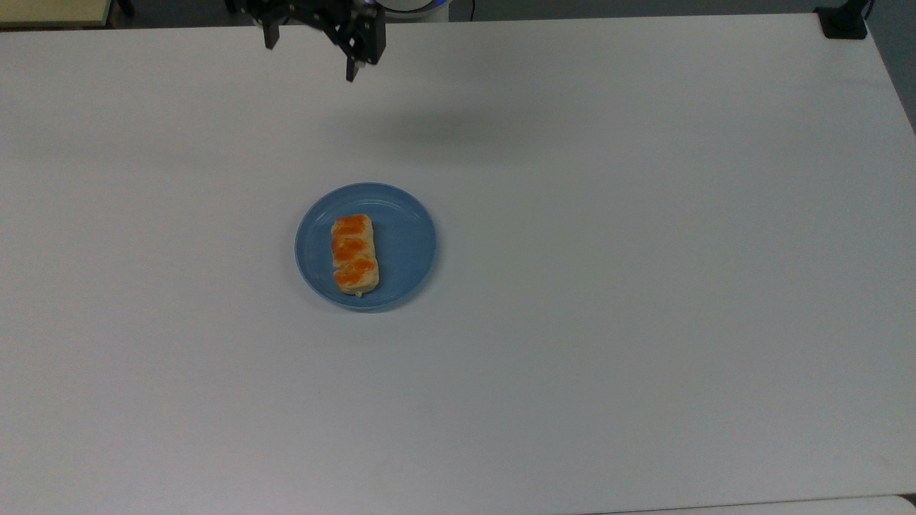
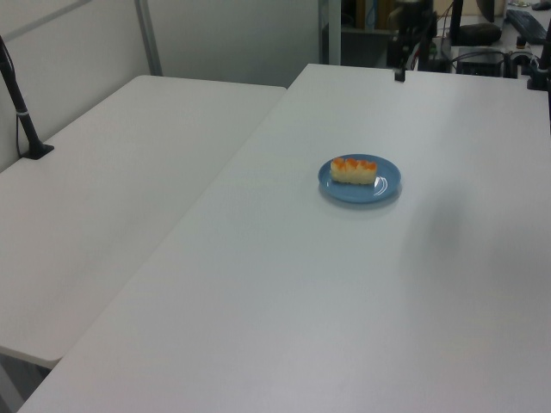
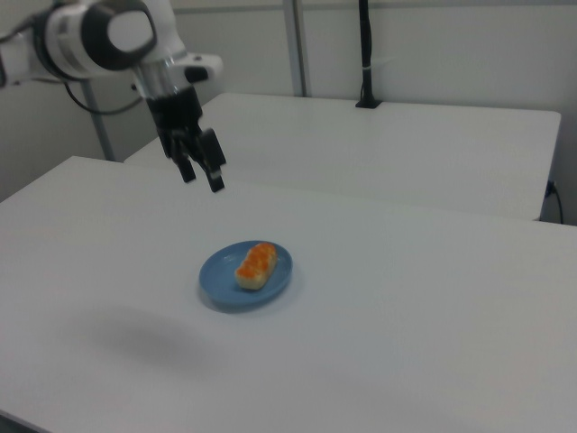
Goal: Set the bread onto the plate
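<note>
The white tabletop (image 1: 644, 286) takes up nearly all of the top view, and a second white table (image 2: 112, 172) stands against it on the left view's left side, with a narrow seam between the 2. In the right view that second table (image 3: 406, 144) lies behind the first, with a dark post (image 3: 365, 54) rising from its far edge.

The robot arm (image 3: 99, 41), white with dark joints, reaches in from the right view's upper left. Its black tool (image 3: 201, 168) hangs in the air well above the tabletop, up and to the right view's left of the plate. In the top view the tool (image 1: 309, 51) sits at the upper edge of the picture, well apart from the plate. Its 2 fingers stand spread apart with nothing between them. A soft shadow (image 1: 429, 132) falls on the tabletop between the tool and the plate in the top view.

The plate (image 1: 408, 247), round and light blue, rests flat on the tabletop, left of centre in the top view. In the left view the plate (image 2: 387, 182) sits toward the far side of the tabletop.

The bread (image 1: 354, 254) lies on the plate, in the half toward the top view's left, with its long side running up and down in the top view. It carries 3 orange bumps on a pale tan body. In the right view the bread (image 3: 256, 264) lies wholly within the plate's (image 3: 216, 280) rim.
</note>
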Motion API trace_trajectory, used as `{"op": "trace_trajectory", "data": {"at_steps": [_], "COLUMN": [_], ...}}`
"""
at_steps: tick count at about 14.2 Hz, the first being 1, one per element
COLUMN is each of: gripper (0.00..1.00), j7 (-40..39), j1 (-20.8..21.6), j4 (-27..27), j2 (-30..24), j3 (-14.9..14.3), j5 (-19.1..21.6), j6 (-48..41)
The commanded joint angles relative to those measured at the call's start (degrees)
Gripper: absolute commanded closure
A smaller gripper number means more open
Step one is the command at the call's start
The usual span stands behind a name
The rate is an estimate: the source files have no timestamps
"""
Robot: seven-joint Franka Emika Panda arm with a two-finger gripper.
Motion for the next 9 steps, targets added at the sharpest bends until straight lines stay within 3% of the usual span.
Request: {"op": "trace_trajectory", "data": {"at_steps": [1, 5, 9], "gripper": [0.0, 0.0, 0.0], "j7": [-2.2, -19.0, -20.0], "j1": [6.5, 6.9, 7.4], "j4": [-2.1, -2.0, -1.1], "j2": [-4.8, -5.1, -5.6], "j3": [-6.3, -8.2, -10.4], "j5": [3.3, 7.3, 7.4], "j6": [-0.2, 0.3, 0.1]}}
